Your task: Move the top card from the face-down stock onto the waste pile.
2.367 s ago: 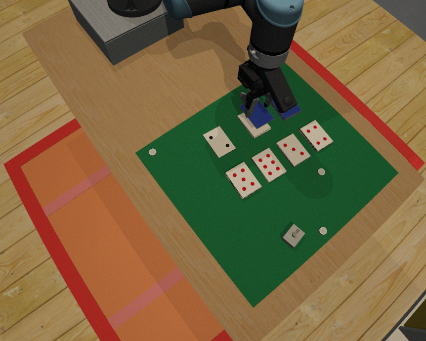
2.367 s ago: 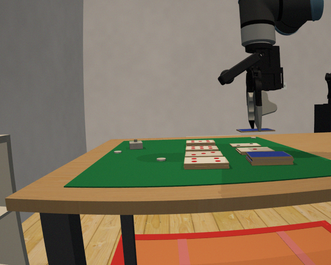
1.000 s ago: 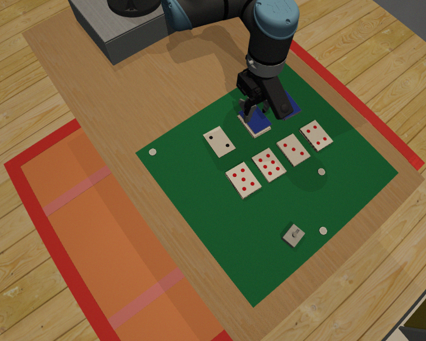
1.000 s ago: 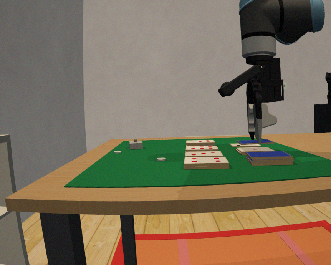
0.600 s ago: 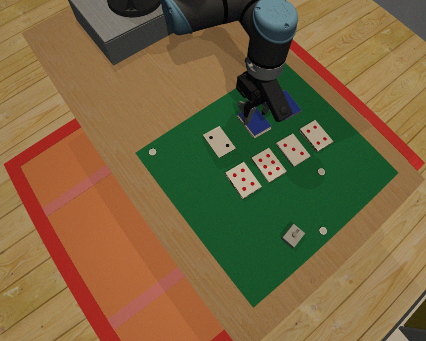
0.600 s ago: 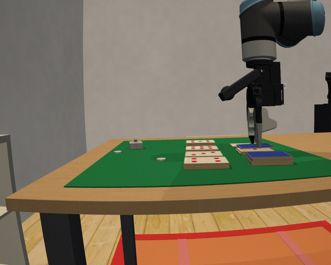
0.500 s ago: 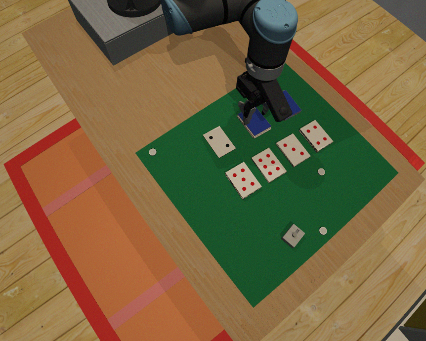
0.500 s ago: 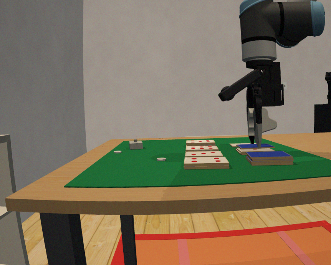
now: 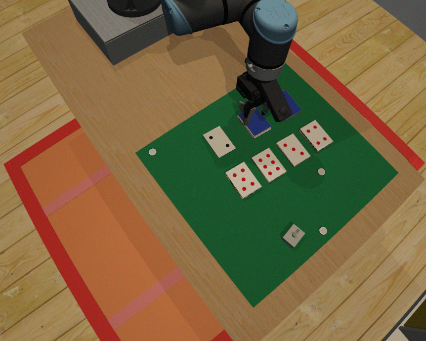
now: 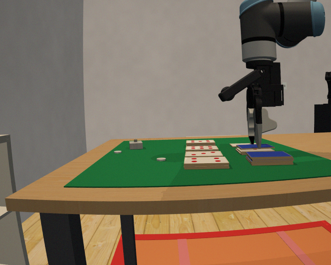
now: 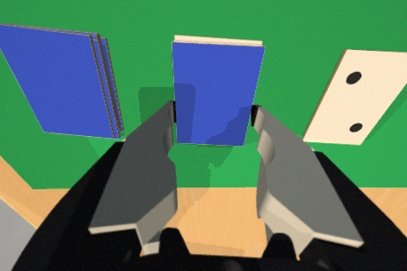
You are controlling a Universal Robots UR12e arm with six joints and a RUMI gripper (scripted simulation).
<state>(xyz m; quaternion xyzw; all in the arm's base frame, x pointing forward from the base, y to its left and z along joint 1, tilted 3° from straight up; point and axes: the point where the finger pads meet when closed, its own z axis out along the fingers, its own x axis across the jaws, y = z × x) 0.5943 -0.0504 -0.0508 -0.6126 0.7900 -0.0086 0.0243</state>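
At centre of the wrist view, a blue-backed plywood card (image 11: 214,94) is pinched by the two-jaw gripper (image 11: 212,115) just above the cream waste pile (image 11: 218,40); only lowering and release are judged left, the blue stock (image 11: 62,82) lying upper left.

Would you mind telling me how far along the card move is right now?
Done: the blue-backed card is off the stock. In hand: the gripper pinches it by its long edges, low over the waste pile. Left: set it down on that pile alone, release, and withdraw.
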